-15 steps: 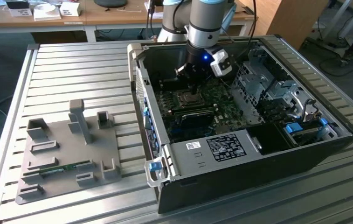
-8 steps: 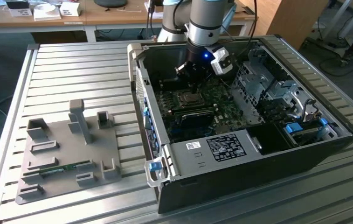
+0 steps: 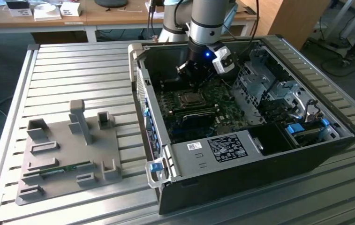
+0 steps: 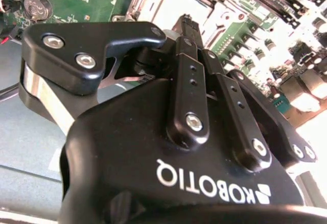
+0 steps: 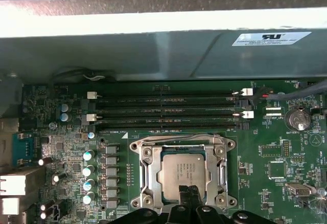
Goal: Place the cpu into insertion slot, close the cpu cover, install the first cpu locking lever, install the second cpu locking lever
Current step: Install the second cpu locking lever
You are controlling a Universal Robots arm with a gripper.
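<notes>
— Item: the cpu [image 5: 183,173]. Location?
— Seated in the insertion slot [image 5: 182,175] on the green motherboard [image 5: 265,157], just beside the long memory slots [image 5: 168,112]. The cpu cover [image 5: 148,175] lies flat, framing the chip.
— Item: gripper [image 5: 187,193]. Condition?
— Fingers [image 4: 190,35] clenched together, grasping nothing visible; the tip sits at the socket's edge, over the cover. In the exterior view the gripper [image 3: 193,79] hangs inside the computer case [image 3: 240,173].

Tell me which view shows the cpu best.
First wrist view: the cpu faces the camera, sitting inside the cpu cover, the pincer overlapping one edge. The second wrist view gives a washed-out glimpse; the exterior view shows it small.
</notes>
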